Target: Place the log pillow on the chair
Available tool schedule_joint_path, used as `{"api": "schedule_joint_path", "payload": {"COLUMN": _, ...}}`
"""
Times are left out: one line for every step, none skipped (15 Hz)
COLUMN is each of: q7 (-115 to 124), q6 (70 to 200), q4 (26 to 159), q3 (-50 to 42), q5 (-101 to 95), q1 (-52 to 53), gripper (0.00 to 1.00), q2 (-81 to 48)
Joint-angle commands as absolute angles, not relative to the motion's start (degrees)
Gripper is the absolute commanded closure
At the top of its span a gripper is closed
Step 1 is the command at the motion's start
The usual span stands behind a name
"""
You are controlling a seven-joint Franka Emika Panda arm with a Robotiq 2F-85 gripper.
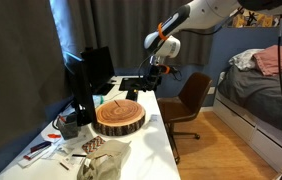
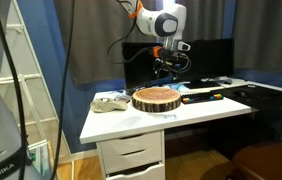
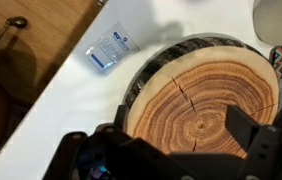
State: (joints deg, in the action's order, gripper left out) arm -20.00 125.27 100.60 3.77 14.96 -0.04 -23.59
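The log pillow (image 1: 120, 117) is a round, flat cushion printed like a cut tree trunk. It lies on the white desk (image 1: 151, 140) and shows in both exterior views (image 2: 155, 100). My gripper (image 1: 153, 70) hangs above it, apart from it, also in an exterior view (image 2: 168, 68). In the wrist view the pillow (image 3: 206, 95) fills the middle, and my open, empty fingers (image 3: 186, 135) frame its near side. The brown office chair (image 1: 189, 100) stands beside the desk's end; its seat edge shows low in an exterior view (image 2: 266, 160).
A monitor (image 1: 86, 80) stands at the desk's back, with a keyboard behind the pillow. A small plastic packet (image 3: 108, 47) lies on the desk. A patterned cloth item (image 1: 106, 160) and small clutter lie at the near end. A bed (image 1: 266, 85) stands across the wooden floor.
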Motion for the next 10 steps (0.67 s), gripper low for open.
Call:
{"api": "schedule_joint_path", "payload": {"q7": -20.52, "q6": 124.26, "q4": 99.04, "q3": 5.33, "q5": 14.94, "q1": -1.22, "gripper": 0.00, "q2": -24.89}}
{"api": "schedule_joint_path", "payload": {"q7": -20.95, "q6": 123.58, "q4": 97.95, "q3": 5.67, "q5": 15.14, "q1": -1.42, "gripper": 0.00, "q2": -25.68}}
{"api": "schedule_joint_path", "payload": {"q7": -21.17, "q6": 123.12, "q4": 97.23, "q3": 5.77, "q5": 15.19, "q1": -1.53, "gripper": 0.00, "q2": -25.99}}
{"api": "schedule_joint_path", "payload": {"q7": -21.30, "q6": 122.83, "q4": 96.87, "q3": 5.81, "q5": 15.22, "q1": -1.62, "gripper": 0.00, "q2": -26.05}}
{"api": "schedule_joint_path", "payload": {"q7": -21.40, "q6": 122.72, "q4": 96.67, "q3": 5.84, "q5": 15.25, "q1": -1.71, "gripper": 0.00, "q2": -26.05}}
{"api": "schedule_joint_path", "payload": {"q7": -21.45, "q6": 122.69, "q4": 96.58, "q3": 5.86, "q5": 15.26, "q1": -1.75, "gripper": 0.00, "q2": -26.05}}
{"api": "schedule_joint_path", "payload": {"q7": -21.48, "q6": 122.68, "q4": 96.54, "q3": 5.88, "q5": 15.27, "q1": -1.78, "gripper": 0.00, "q2": -26.05}}
{"api": "schedule_joint_path", "payload": {"q7": -21.49, "q6": 122.67, "q4": 96.54, "q3": 5.90, "q5": 15.28, "q1": -1.78, "gripper": 0.00, "q2": -26.06}}
{"api": "schedule_joint_path", "payload": {"q7": -21.97, "q6": 121.91, "q4": 94.52, "q3": 6.17, "q5": 16.11, "q1": -2.26, "gripper": 0.00, "q2": -28.04}}
{"api": "schedule_joint_path", "payload": {"q7": -22.54, "q6": 121.64, "q4": 93.34, "q3": 6.45, "q5": 16.80, "q1": -2.60, "gripper": 0.00, "q2": -29.50}}
